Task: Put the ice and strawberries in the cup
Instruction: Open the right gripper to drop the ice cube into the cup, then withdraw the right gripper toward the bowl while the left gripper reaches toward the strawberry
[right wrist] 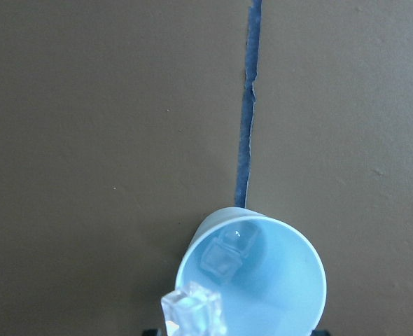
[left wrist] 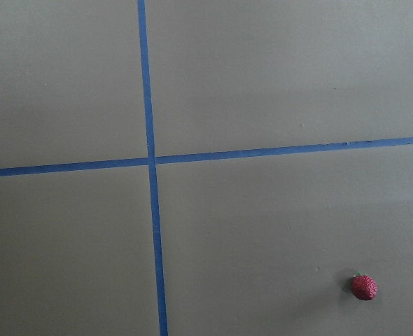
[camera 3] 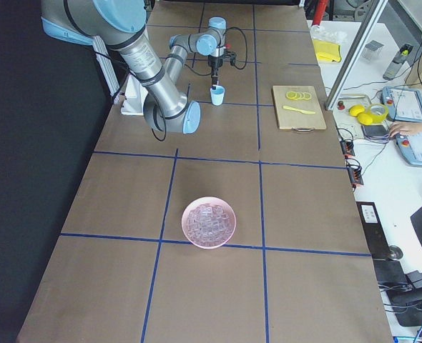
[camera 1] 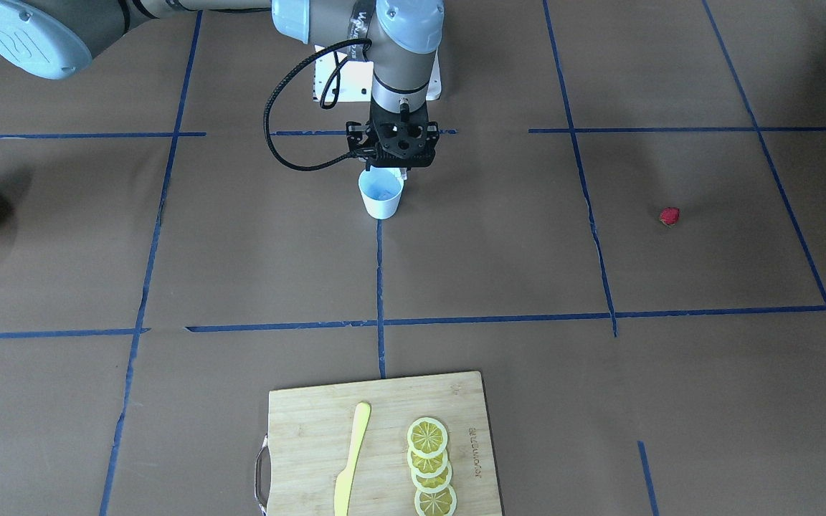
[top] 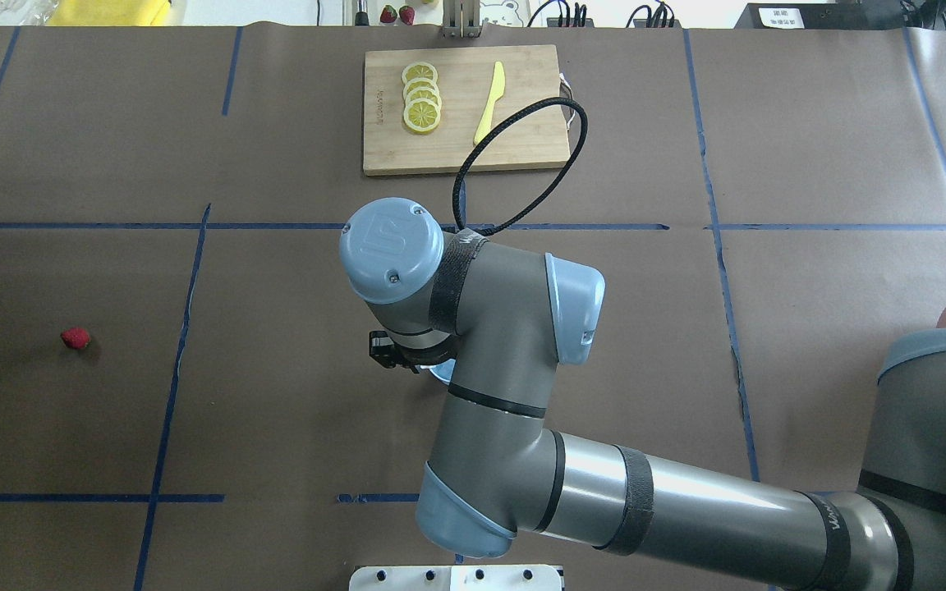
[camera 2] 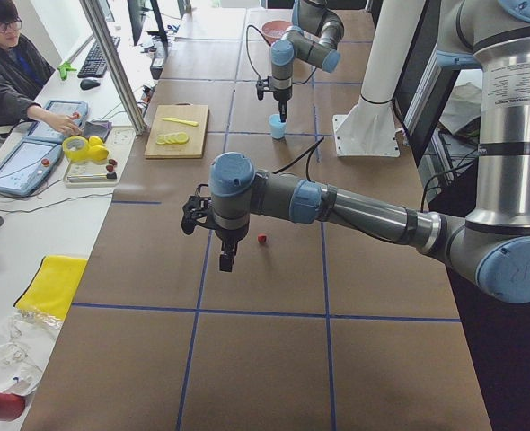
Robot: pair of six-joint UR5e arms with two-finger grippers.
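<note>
An ice cube (right wrist: 192, 311) shows right at the right jaws, at the bottom edge of the wrist view and over the cup's near rim. The fingers barely show, but the right jaws are opening around it. Directly below the right jaws the cup (camera 1: 381, 195) stands upright, and a second cube (right wrist: 224, 255) lies on its pale blue bottom.

The step in hand looks like dropping ice into the cup. The cube is nearer the rim than the middle, and the right jaws are already opening. The cube could glance off the edge. A straight lift should suit, since the light cup may tip if a finger catches its rim.

The pink bowl (camera 3: 184, 216) of ice (camera 3: 209, 223) sits well apart from the right jaws. Well apart on the other side, the strawberry (camera 1: 670, 216) lies on the bare surface (camera 1: 499, 244) near the left jaws. They hover above the surface, and I cannot tell whether they are open or closed. The berry sits low in the corner of the left wrist view, so the left jaws would need centring over it first.
</note>
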